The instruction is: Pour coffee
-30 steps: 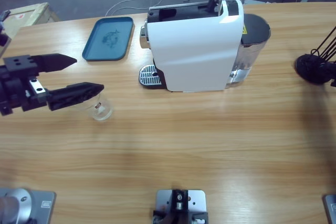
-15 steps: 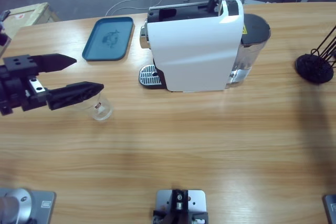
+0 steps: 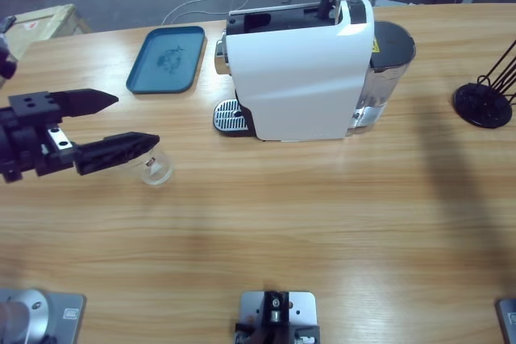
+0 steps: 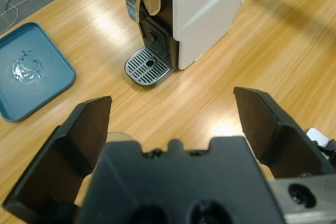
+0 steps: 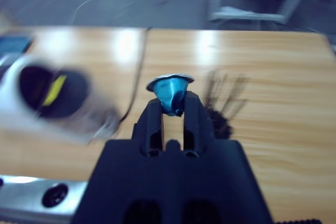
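No coffee shows in any view. A small clear glass (image 3: 153, 165) stands on the table left of the white coffee machine (image 3: 298, 70). My left gripper (image 3: 137, 120) hovers open just left of and above the glass, whose rim peeks out by the jaw in the left wrist view (image 4: 118, 136). The left gripper (image 4: 173, 100) faces the machine's spout and drip grate (image 4: 149, 65). In the right wrist view, my right gripper (image 5: 172, 103) is shut on a blue capsule (image 5: 169, 90) with a silver lid. The right arm is outside the high view.
A blue tray (image 3: 167, 59) lies behind the glass at the table's far edge. A black wire capsule stand (image 3: 484, 105) sits at the far right. The machine's water tank (image 3: 387, 70) is on its right side. Cables lie on the floor beyond the table.
The left gripper has drifted slightly toward the near edge, still open. The dark shape over the capsule stand at the right edge has left the high view.
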Robot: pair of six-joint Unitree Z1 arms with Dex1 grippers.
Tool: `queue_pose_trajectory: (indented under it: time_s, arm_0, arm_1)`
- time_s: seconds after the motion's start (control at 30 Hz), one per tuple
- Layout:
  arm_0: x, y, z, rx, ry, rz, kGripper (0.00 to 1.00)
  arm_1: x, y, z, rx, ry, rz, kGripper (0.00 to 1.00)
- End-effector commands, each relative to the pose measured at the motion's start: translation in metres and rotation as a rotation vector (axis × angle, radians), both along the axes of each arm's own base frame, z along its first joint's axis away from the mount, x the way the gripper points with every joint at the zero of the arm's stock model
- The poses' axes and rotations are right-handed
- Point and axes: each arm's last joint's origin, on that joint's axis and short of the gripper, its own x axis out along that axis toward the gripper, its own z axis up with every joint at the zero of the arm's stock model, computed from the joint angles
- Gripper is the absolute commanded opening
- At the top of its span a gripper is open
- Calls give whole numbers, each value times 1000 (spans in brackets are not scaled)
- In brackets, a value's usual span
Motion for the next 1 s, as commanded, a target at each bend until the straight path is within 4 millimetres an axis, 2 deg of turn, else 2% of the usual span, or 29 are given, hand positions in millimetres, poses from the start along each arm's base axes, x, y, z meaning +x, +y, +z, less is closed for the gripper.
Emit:
queue_pose_trajectory:
  time_s: [0.03, 0.1, 0.23, 0.37, 0.47, 0.57, 0.73, 1.0]
  arm_0:
    - [-21, 33, -18, 22, -2, 3, 991]
    - [-24, 44, -19, 25, -2, 28, 991]
    - [-27, 46, -18, 10, 1, 9, 991]
    - [-27, 45, -18, 19, -8, -3, 991]
    - [-27, 45, -15, 9, -14, -4, 991]
    - [-27, 45, -15, 5, -18, -5, 991]
    - [-24, 42, -15, 15, -46, -2, 991]
    - [-20, 37, -18, 25, -40, -8, 991]
  arm_1:
    - [8, 144, 6, -334, 14, 759, 0]
    - [22, 177, 19, -388, -2, 868, 0]
    - [48, 236, 38, -417, -6, 1054, 0]
    - [72, 275, 40, -435, -7, 1109, 0]
    - [95, 286, 39, -446, -16, 1082, 0]
    - [110, 294, 28, -481, -1, 1072, 0]
    - [134, 287, 8, -531, 53, 1018, 0]
    - [149, 281, -7, -566, 92, 992, 0]
